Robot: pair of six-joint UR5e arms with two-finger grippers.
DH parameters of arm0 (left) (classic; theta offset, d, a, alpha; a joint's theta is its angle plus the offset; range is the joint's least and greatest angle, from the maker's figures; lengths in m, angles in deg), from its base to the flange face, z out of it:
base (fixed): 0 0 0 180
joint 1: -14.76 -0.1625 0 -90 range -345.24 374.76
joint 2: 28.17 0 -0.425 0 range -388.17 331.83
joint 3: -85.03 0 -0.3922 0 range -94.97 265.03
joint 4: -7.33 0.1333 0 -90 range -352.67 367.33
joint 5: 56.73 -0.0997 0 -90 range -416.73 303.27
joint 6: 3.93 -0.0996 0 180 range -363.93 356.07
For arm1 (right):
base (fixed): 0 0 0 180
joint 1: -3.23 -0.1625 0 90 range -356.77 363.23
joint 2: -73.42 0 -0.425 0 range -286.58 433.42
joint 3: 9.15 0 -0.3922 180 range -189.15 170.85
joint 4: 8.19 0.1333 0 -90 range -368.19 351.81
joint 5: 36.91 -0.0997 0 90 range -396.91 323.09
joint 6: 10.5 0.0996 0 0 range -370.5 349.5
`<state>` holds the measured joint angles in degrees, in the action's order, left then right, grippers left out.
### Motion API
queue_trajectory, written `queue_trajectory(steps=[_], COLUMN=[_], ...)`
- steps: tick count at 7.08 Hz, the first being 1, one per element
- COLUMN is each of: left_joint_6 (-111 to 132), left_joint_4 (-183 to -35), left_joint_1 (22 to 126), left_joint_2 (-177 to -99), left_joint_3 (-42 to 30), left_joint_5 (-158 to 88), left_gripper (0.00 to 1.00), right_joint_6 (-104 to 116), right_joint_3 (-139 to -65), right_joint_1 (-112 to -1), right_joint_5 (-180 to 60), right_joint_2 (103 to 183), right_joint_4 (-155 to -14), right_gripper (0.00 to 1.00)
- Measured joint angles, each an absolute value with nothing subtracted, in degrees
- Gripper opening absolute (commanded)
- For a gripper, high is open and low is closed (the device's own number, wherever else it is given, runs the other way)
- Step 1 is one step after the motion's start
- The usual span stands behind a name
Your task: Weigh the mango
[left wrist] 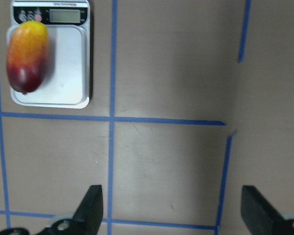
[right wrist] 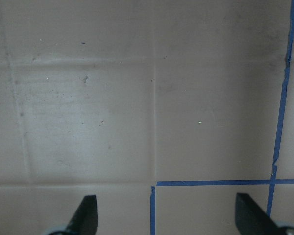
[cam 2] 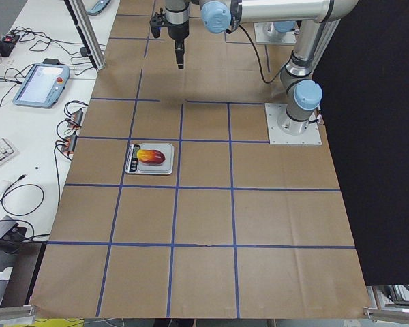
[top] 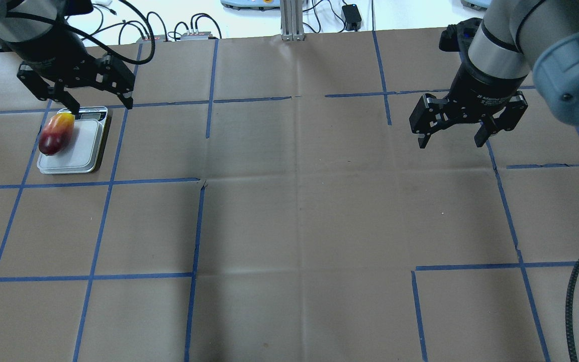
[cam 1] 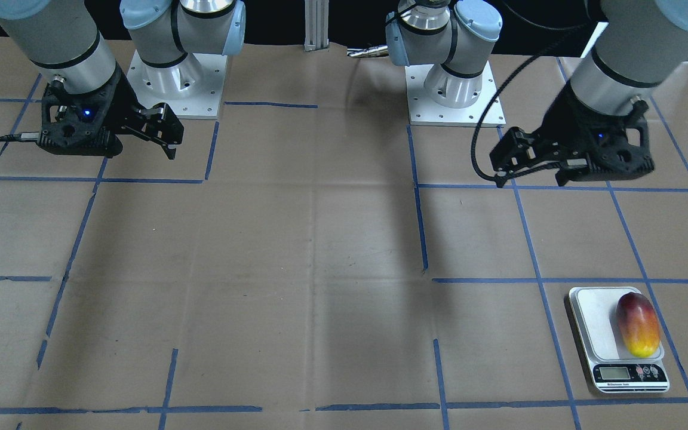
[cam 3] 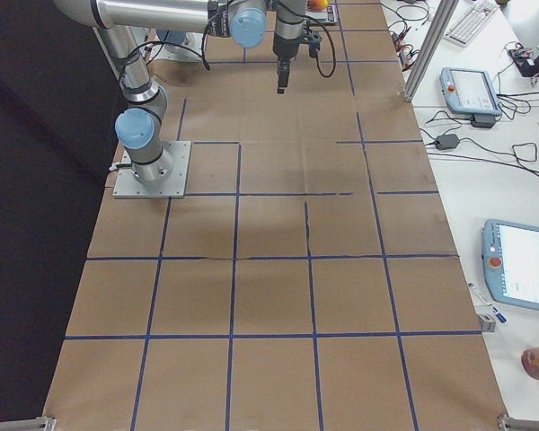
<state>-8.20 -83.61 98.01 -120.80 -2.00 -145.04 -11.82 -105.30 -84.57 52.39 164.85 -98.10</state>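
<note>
OK, I see the mango (cam 1: 638, 324) lying on the scale (cam 1: 593, 319), along one edge, yellow end by the display (cam 1: 614, 373). Left gripper (left wrist: 170, 203) hangs above the table (cam 1: 320, 239) nr the scale, wide open, holding nothing. Right gripper (top: 450, 142) is well apart, also wide open & empty.

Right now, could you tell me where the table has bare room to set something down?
The table is bare from the scale rightward and in the squares nearer the robot. Only its far left side is taken: the scale, with the mango along its outer edge.
</note>
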Motion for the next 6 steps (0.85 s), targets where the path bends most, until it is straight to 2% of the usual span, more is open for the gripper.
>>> queue_trajectory(steps=[3,6], left_joint_6=[-9.09,-9.13], left_joint_4=[-84.23,-85.88], left_joint_1=[99.27,99.31], left_joint_2=[-117.39,-117.21], left_joint_3=[-4.04,-5.07], left_joint_5=[-143.79,-146.26], left_gripper=[1.00,0.99], right_joint_6=[-11.82,-11.82], right_joint_3=[-105.30,-105.30], right_joint_1=[-84.57,-84.57], right_joint_5=[52.39,52.39], right_joint_2=[164.83,164.83], right_joint_4=[-98.10,-98.10], right_gripper=[1.00,1.00])
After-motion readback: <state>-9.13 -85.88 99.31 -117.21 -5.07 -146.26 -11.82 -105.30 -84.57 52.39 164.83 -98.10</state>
